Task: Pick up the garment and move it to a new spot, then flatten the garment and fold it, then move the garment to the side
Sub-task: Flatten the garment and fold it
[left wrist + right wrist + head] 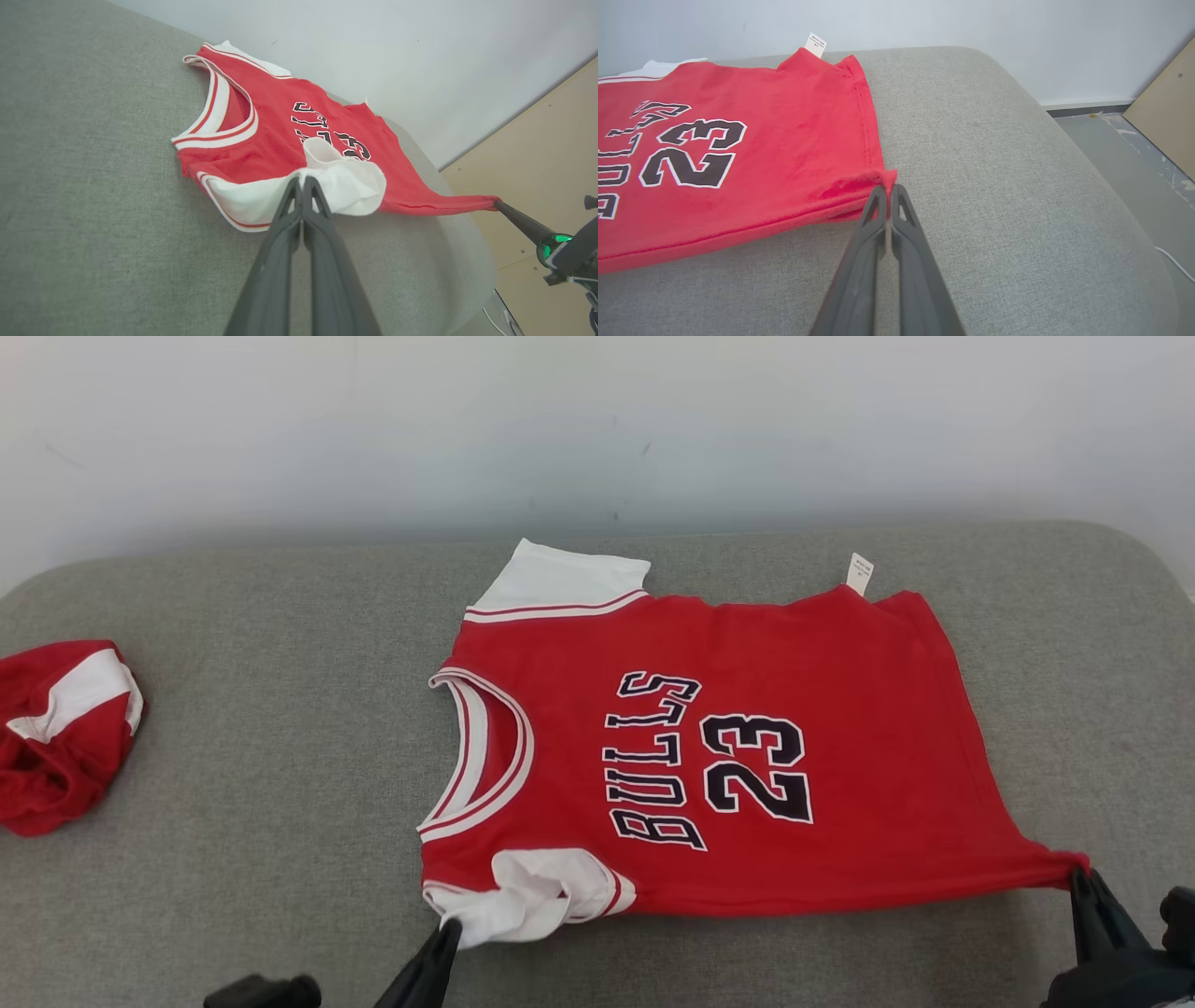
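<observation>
A crumpled red-and-white cloth bundle (61, 733) lies at the left edge of the grey fabric cushion (280, 737). Right of it, the left gripper (301, 181) is clamped on the near white sleeve (532, 896) of the red basketball jersey (840, 784), which lies flat mid-cushion, neck to the left. At the near right, the right gripper (889, 187) is pinched tight on its hem corner (1046, 873)

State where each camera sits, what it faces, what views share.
Head view: from the head, down onto the jersey on the cushion; left gripper, right gripper at bottom.
Left wrist view: along its shut fingers pinching the white sleeve.
Right wrist view: along its shut fingers pinching the hem corner.
All share the jersey.
</observation>
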### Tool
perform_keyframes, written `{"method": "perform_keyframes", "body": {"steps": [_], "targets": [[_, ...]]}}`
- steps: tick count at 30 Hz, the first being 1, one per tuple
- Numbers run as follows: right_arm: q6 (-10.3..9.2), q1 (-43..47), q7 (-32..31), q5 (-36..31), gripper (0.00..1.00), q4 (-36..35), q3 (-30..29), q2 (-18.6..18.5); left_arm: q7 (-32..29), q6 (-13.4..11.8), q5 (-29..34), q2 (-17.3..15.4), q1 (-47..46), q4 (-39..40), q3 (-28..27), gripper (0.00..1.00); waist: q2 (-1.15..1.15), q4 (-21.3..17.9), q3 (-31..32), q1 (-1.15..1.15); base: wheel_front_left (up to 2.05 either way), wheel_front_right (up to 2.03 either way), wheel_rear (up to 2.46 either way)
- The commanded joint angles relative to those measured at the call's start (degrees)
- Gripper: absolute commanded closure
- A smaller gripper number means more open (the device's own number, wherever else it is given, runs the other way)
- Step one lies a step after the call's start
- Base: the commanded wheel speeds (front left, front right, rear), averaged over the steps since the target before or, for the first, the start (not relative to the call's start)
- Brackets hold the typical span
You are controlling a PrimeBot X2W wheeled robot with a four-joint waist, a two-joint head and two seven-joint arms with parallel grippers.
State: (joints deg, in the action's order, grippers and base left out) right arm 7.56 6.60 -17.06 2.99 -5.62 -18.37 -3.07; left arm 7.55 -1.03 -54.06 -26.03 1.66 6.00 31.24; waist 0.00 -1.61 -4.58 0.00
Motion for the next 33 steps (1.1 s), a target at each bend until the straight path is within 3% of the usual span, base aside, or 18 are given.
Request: {"method": "perform_keyframes", "body": {"steps": [1,11,19,33], "targets": [[-0.15,-0.81,0.16,0.07,1.00,-0.77,0.29,0.10,-0.10,-0.25,0.82,0.28,-1.67,0.53,0.12,1.00,0.00,-0.01,0.00,0.00,0.00,0.00,0.00],[-0.15,-7.43,0.45,-0.28,1.00,2.27,2.93,-0.34,-1.02,-2.09,8.07,3.11,-15.16,-7.11,1.78,1.00,0.00,-0.94,-2.67,0.00,0.00,0.00,0.00],[-0.15,-15.58,3.75,-0.56,1.00,8.88,4.03,-1.87,1.03,-1.53,13.87,5.52,-26.12,-16.73,3.11,1.00,0.00,-1.69,-7.34,0.00,0.00,0.00,0.00],[-0.15,-25.49,8.54,-3.09,1.00,19.19,3.73,-2.60,3.39,1.14,17.05,8.34,-38.66,-27.02,3.88,1.00,0.00,-2.00,-13.68,0.00,0.00,0.00,0.00]]}}
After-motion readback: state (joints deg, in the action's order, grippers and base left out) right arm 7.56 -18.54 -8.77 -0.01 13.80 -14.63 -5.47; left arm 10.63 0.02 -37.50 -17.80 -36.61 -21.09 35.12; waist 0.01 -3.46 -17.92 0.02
